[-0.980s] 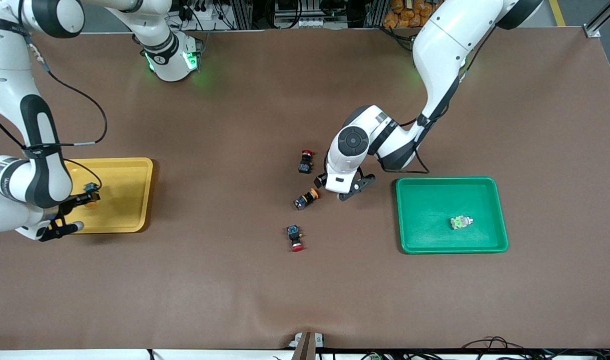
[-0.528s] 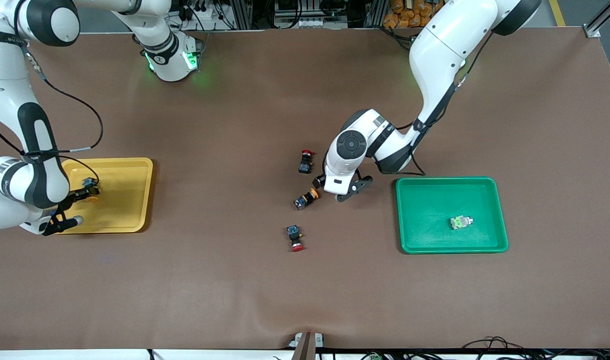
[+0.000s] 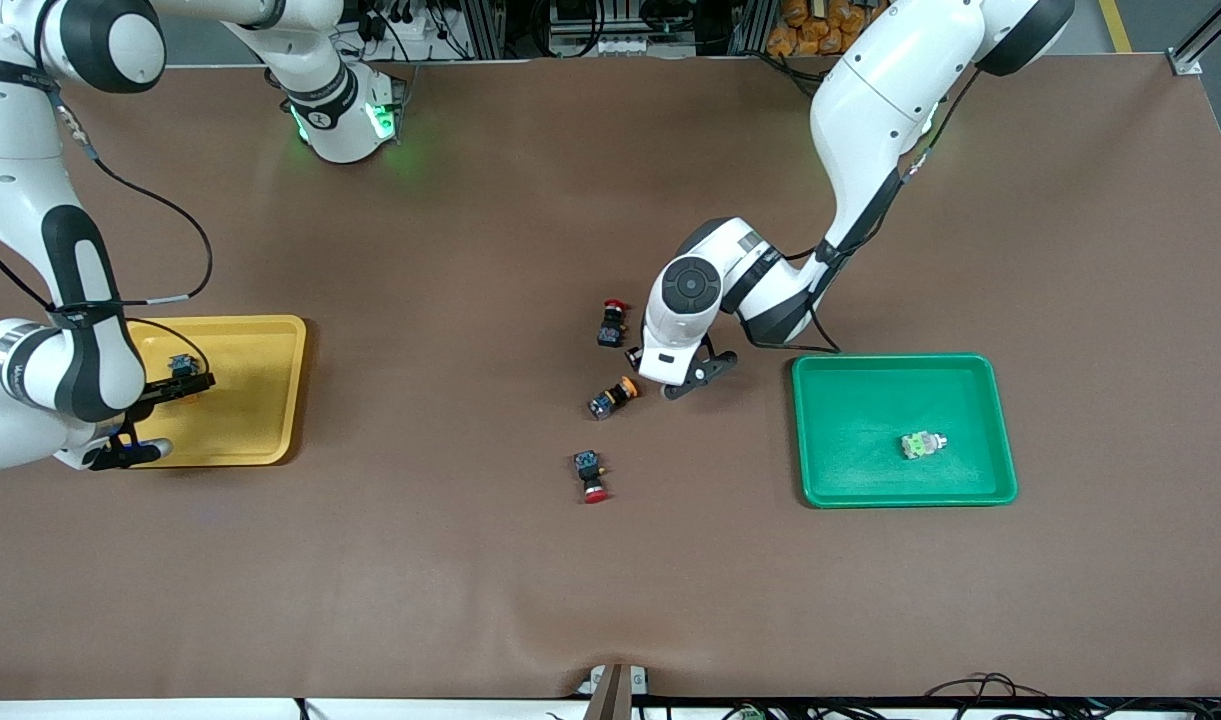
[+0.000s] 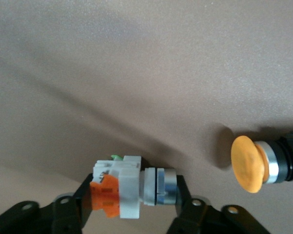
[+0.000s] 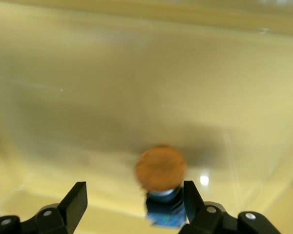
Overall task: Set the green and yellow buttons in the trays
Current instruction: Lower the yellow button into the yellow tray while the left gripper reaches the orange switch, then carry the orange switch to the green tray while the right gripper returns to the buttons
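My left gripper [image 3: 672, 378] is at the table's middle, closing on a silvery-bodied button with an orange part [image 4: 132, 192], low over the brown table. A black-bodied button with a yellow-orange cap [image 3: 612, 397] lies on the table close beside it and also shows in the left wrist view [image 4: 249, 163]. My right gripper [image 3: 160, 418] is open over the yellow tray [image 3: 260, 400]. A black-bodied orange-capped button [image 5: 161, 170] is between its spread fingers, close to one finger [image 5: 190, 195]. The green tray [image 3: 850, 400] holds a silvery green-capped button [image 3: 922, 443].
Two black-bodied red-capped buttons lie on the table. One [image 3: 612, 322] is farther from the front camera than the left gripper, the other [image 3: 590, 475] is nearer. A cable loops over the yellow tray's rim by my right wrist.
My left gripper has shifted a little toward the right arm's end. My right gripper has shifted over the yellow tray, and only a bit of the orange cap still shows there in the front view.
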Controlling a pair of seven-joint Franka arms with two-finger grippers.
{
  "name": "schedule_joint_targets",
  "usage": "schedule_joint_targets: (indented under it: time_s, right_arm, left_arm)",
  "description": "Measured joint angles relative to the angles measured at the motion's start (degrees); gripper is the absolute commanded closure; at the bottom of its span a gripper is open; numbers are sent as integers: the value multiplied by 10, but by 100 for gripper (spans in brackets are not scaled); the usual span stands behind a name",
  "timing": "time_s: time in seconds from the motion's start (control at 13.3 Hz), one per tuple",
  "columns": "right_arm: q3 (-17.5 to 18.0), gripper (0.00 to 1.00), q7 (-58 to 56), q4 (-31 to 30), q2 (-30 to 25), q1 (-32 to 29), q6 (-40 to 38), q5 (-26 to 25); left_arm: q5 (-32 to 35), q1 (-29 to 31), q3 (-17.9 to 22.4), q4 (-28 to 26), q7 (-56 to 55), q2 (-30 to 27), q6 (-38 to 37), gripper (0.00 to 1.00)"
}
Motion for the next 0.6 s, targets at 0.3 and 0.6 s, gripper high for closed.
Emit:
schedule_joint_targets:
  time_s: [0.3, 0.6]
  right_arm:
    - [3, 12, 51, 48, -2, 30, -75, 5]
    - [7, 5, 138, 59, -2, 53, -115, 84]
  left_arm:
    - [1, 3, 1, 4, 21, 0, -1, 100]
    - [2, 40, 3, 23, 96, -37, -59, 100]
